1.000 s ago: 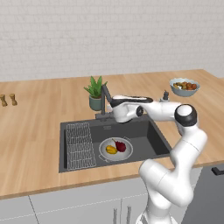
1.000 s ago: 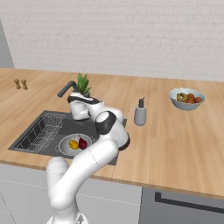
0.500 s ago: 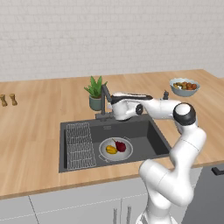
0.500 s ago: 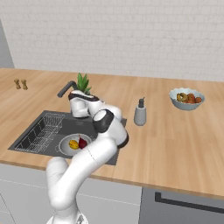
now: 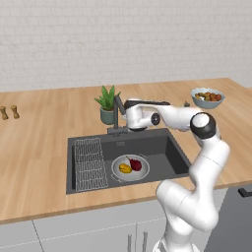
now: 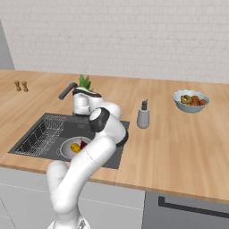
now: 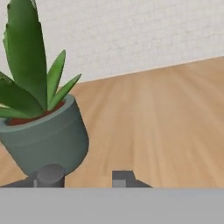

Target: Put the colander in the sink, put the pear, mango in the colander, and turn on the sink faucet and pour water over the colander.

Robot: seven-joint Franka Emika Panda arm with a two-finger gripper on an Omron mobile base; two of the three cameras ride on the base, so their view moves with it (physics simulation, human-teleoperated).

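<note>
Change from earlier: the arm's hand has drawn in toward the sink faucet (image 5: 117,114); a second ago it sat slightly lower and nearer the front of the sink. Colander, fruit and the rest lie as before.
Arm pose: the white arm rises at the front of the table (image 5: 44,142), elbow high at the right of the sink (image 5: 170,150), forearm reaching level to the left over the back rim of the basin.
End effector (image 5: 126,117): right at the faucet, just in front of the potted plant (image 5: 107,104). In the hand view two dark tips (image 7: 122,178) stand apart at the bottom edge with the plant pot (image 7: 48,138) close ahead, so the jaws look partly parted; whether they touch the faucet I cannot tell.
Colander (image 5: 130,168): silver, upright on the sink floor, right of the wire grid rack (image 5: 90,163).
Mango (image 5: 125,168): yellow-orange, inside the colander, on its left half.
Pear (image 5: 135,164): dark red, inside the colander, just beside the mango on its right.
Faucet: dark grey, at the back rim of the sink, spout slanting down and to the left in the right base view (image 6: 68,91); no water visible.
Fruit bowl (image 5: 207,97): far right on the table, well apart from the sink.
Soap bottle (image 6: 143,116): on the table right of the sink.
</note>
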